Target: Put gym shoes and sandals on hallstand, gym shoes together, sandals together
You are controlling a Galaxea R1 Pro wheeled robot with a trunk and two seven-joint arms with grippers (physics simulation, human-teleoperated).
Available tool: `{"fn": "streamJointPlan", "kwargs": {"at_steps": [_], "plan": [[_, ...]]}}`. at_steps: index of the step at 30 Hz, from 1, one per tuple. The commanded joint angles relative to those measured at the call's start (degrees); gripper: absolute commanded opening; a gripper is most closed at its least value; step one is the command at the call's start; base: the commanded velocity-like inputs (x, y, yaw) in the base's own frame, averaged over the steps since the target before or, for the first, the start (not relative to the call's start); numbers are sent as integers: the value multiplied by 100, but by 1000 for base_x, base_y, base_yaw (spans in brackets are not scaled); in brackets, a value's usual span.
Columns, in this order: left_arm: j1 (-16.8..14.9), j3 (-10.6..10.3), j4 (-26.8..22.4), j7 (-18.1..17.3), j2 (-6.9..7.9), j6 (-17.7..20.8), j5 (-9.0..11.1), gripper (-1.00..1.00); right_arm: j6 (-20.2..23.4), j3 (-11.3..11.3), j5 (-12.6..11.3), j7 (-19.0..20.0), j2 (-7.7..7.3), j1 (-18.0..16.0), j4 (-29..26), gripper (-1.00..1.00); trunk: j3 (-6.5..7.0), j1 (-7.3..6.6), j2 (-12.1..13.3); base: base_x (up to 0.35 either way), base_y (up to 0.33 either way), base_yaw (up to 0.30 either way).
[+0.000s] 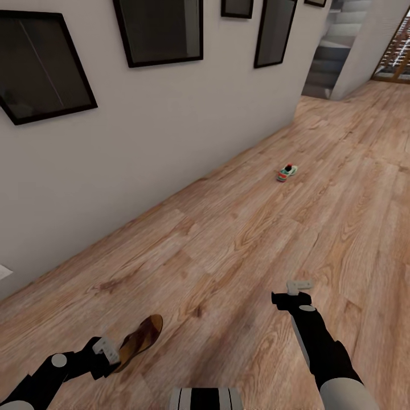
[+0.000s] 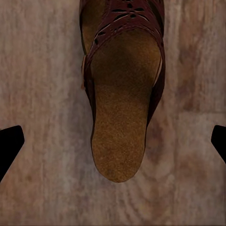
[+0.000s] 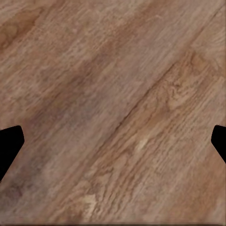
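The corridor floor [image 1: 239,239] of wood planks runs beside a white wall [image 1: 171,125] hung with dark frames [image 1: 40,65]; the left gripper [image 1: 108,350] hangs over a brown sandal [image 1: 139,336] on the planks, fingers [image 2: 9,143] spread wide, gripping nothing; the right gripper [image 1: 299,287] is likewise spread and empty; one gym shoe [image 1: 287,171] lies well ahead.

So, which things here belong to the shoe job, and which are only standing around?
Belong to the job:
- sandal under the left claw
- gym shoe farther along the corridor floor

Just there:
- dark picture frames on the wall
- staircase at the far end
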Motion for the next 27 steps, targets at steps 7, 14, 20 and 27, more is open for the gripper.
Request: {"fn": "streamJointPlan", "kwargs": {"at_steps": [7,14,20,27], "plan": [[-3,46,-18,-40,-1,-41,-59,100,28,-8,26,2,5,-2,-8,100,-169,17,-11,0,0,0],[-3,47,-20,-41,11,-59,-57,100,28,-8,26,2,5,-2,-7,100,-359,35,-21,0,0,0],[-1,47,-30,-41,19,-69,-53,100,28,-8,25,2,5,-2,-8,100,-540,50,-29,0,0,0],[5,47,-67,-41,24,-70,-56,100,28,-8,25,2,5,-2,-8,100,-625,53,-30,0,0,0]]}}
